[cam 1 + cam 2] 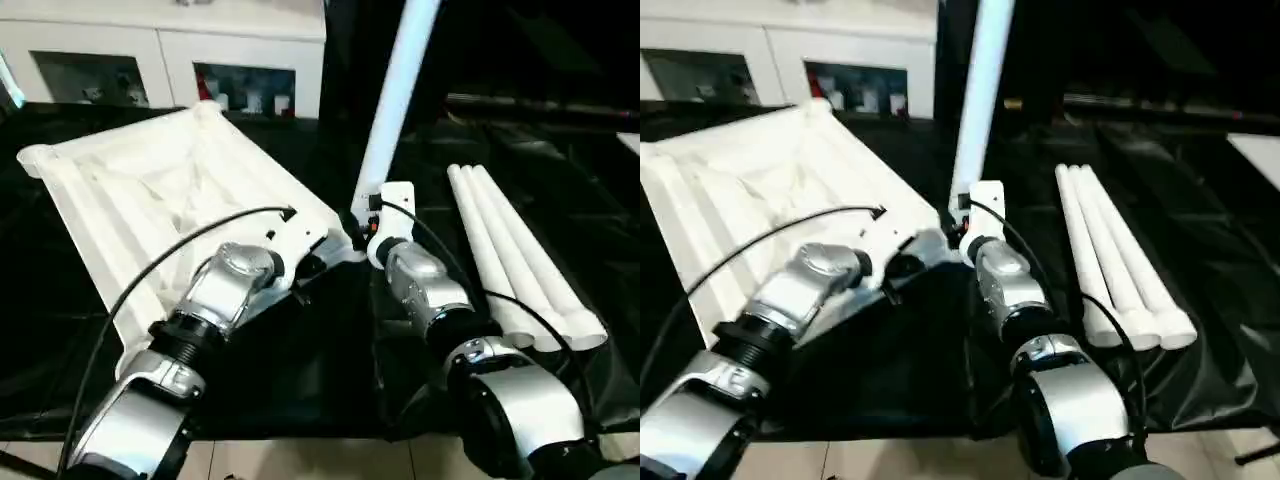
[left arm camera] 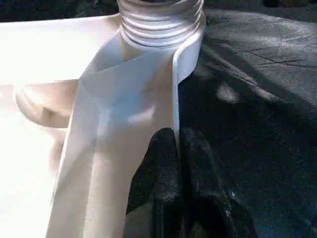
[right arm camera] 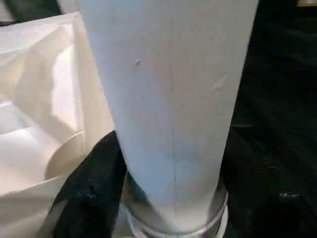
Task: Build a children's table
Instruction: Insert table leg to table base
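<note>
While one leg (image 1: 395,95) stands, three legs (image 1: 520,255) lie.

No legible text, label, brand, number or sign on any surface in these views
</note>
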Tool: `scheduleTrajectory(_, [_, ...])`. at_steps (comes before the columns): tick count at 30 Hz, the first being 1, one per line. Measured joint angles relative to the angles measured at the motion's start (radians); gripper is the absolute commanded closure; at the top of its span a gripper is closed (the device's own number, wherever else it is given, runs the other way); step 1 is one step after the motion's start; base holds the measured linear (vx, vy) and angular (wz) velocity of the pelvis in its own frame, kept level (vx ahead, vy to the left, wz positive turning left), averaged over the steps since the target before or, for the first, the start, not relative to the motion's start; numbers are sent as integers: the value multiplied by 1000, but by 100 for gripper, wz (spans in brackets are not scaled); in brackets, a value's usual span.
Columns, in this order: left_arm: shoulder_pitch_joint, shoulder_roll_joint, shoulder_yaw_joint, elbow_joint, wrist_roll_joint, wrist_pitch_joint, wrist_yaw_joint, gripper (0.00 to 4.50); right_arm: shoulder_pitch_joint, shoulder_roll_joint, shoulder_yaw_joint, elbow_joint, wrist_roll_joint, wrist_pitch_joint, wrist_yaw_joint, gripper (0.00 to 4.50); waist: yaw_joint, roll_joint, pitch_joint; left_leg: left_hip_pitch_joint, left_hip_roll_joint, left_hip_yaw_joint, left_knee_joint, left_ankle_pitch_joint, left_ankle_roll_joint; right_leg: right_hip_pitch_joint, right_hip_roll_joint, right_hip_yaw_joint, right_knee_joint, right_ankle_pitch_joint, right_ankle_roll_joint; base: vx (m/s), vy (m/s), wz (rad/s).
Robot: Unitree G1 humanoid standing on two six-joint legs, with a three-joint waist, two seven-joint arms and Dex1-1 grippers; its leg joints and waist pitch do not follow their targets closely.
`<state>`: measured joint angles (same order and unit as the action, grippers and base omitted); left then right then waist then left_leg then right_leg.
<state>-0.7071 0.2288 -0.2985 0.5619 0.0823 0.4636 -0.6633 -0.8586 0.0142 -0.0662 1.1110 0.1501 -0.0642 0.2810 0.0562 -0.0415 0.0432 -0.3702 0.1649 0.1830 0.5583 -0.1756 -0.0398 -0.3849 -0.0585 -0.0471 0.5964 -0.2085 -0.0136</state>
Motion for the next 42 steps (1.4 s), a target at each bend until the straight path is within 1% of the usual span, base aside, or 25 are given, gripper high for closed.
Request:
scheduleTrajectory(2, [0,12,0,0,0,-18,-10,450,14,-19,0,-47,14,27,85,111,-1,1,5,0,0,0,0,0,0,0,0,0,0,0,0,0,0,0])
scheduleTrajectory(4, [0,24,0,0,0,-36,-21,450,42,-42,21,-115,18,49,168,93,-1,0,8,0,1,1,0,0,0,0,0,0,0,0,0,0,0,0])
scheduleTrajectory(6, [0,33,-2,0,1,-47,-32,450,59,-63,34,-152,17,63,207,79,-1,0,10,0,1,1,0,0,0,-1,0,0,0,0,0,0,0,0])
scheduleTrajectory(7, [3,39,-4,-4,0,-56,-52,450,105,-97,61,-223,17,77,260,67,5,0,10,-1,1,1,0,0,1,-1,0,-1,-1,0,0,0,0,0])
scheduleTrajectory(10, [29,76,-4,-28,-9,-100,-108,450,208,-197,127,-386,17,123,415,67,14,-2,12,-2,1,1,1,2,6,-1,0,-1,-1,0,0,0,0,0])
scheduleTrajectory(11, [34,87,-2,-29,-13,-111,-122,450,229,-219,140,-414,17,132,451,67,15,-2,12,-2,1,2,1,2,7,-1,0,-1,-1,0,0,0,0,0])
scheduleTrajectory(15, [52,118,6,-30,-42,-150,-195,450,293,-268,160,-505,16,169,551,67,15,-1,13,-1,2,2,3,2,6,-1,0,-1,0,0,0,0,0,0])
scheduleTrajectory(17, [83,151,7,-58,-64,-182,-268,450,319,-297,169,-545,17,175,588,67,20,-1,13,-1,2,2,3,2,6,-1,0,-1,0,0,0,0,0,0])
scheduleTrajectory(20, [122,193,2,-104,-90,-208,-369,450,346,-330,176,-580,17,185,615,67,32,-1,13,-1,2,2,3,2,6,-1,0,-1,0,0,0,0,0,0])
scheduleTrajectory(21, [133,207,-4,-125,-93,-208,-394,450,353,-338,187,-594,17,188,625,67,36,0,13,-1,2,2,3,2,6,-1,0,-1,1,0,0,0,0,0])
scheduleTrajectory(22, [148,223,-6,-147,-101,-207,-417,450,360,-342,200,-612,17,191,647,67,35,-1,13,-1,2,3,4,2,6,-1,0,-1,1,0,0,0,0,0])
scheduleTrajectory(26, [161,241,-13,-169,-111,-197,-453,450,377,-348,211,-645,18,213,680,67,36,0,13,-1,2,3,8,0,3,0,0,0,4,0,0,0,0,0])
scheduleTrajectory(28, [168,243,-15,-178,-119,-192,-476,450,388,-369,219,-669,18,224,714,67,39,0,13,-1,2,4,9,-1,2,0,-1,0,5,0,0,0,0,0])
scheduleTrajectory(33, [173,243,-15,-179,-120,-190,-486,450,391,-371,228,-673,18,230,727,67,40,0,13,-1,3,4,12,0,1,0,-1,0,10,0,-1,0,0,0])
scheduleTrajectory(38, [176,233,-16,-183,-120,-189,-486,450,391,-352,232,-663,16,212,727,67,39,0,13,-1,4,4,15,0,1,0,-1,0,13,0,-1,0,0,0])
scheduleTrajectory(39, [176,233,-16,-183,-120,-189,-486,450,391,-347,233,-662,16,210,728,92,40,0,13,-1,4,4,15,0,1,0,-1,0,13,0,-1,0,0,0])
scheduleTrajectory(41, [179,230,-16,-183,-119,-199,-486,450,390,-341,235,-653,14,206,728,92,41,0,13,-1,4,4,15,0,1,0,-1,0,13,0,-1,0,0,0])
scheduleTrajectory(42, [180,230,-16,-183,-119,-203,-486,450,390,-341,235,-646,13,204,728,106,42,0,13,-1,4,4,15,0,1,0,-1,0,13,0,-1,0,0,0])
